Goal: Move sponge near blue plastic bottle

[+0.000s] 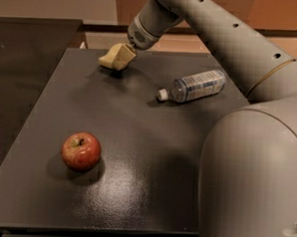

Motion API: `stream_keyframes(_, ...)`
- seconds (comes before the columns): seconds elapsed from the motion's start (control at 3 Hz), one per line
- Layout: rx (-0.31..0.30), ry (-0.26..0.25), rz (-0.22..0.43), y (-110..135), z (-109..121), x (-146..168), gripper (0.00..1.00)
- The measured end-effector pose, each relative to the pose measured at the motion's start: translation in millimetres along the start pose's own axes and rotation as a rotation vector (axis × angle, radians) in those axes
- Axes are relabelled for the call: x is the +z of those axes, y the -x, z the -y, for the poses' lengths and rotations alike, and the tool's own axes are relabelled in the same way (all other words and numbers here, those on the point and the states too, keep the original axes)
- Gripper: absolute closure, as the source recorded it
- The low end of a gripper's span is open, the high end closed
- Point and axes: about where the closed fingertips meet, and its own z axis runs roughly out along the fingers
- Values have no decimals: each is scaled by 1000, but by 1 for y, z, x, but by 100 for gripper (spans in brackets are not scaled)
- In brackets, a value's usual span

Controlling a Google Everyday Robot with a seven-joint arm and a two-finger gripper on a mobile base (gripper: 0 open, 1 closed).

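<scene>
The pale yellow sponge [111, 59] is at the far left part of the dark table, tilted and just off the surface, with its shadow under it. My gripper [125, 51] reaches in from the upper right and is shut on the sponge's right end. The blue plastic bottle [196, 85] lies on its side to the right of the sponge and a little nearer, white cap pointing left. A gap of bare table separates sponge and bottle.
A red apple [81, 151] sits at the near left of the dark table [137, 140]. My arm and base [251, 161] fill the right side. A second dark surface [22, 59] lies to the left, past the table's edge.
</scene>
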Motion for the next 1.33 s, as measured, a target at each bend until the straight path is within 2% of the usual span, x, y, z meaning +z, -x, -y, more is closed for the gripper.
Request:
stream_keyframes(0.67,-16,24,-94,-38,-13,-47,100)
stream_keyframes(1.0,11,42,-144,-62,-17,-61,100)
stream_keyframes(1.33,58,43,-196,-87,-15,-72,82)
